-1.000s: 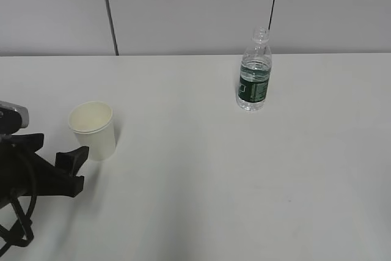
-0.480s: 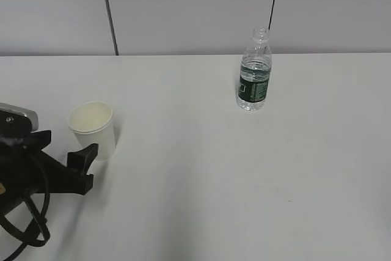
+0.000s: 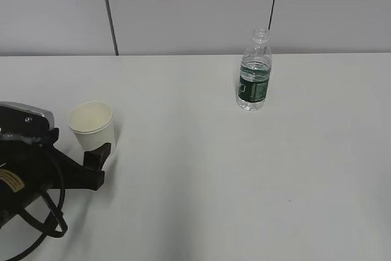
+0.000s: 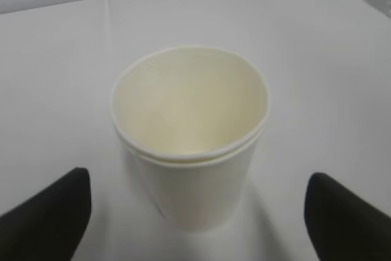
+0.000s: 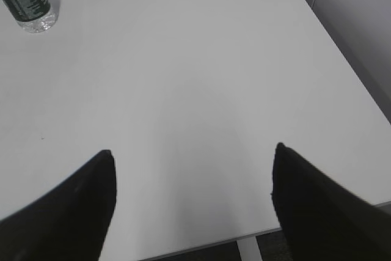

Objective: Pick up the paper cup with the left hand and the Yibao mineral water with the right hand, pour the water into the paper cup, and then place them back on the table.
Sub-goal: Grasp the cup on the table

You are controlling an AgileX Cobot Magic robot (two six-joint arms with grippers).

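Paper cup (image 4: 190,139) upright; left hand (image 4: 195,212) advanced, fingers now flanking it.

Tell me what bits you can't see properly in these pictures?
- Small white paper cup: its base in the exterior view, hidden behind the black left gripper.
- Clear plastic bottle with green label: its top, cut off by the right wrist view's edge.
- Black right gripper: absent from the exterior view.
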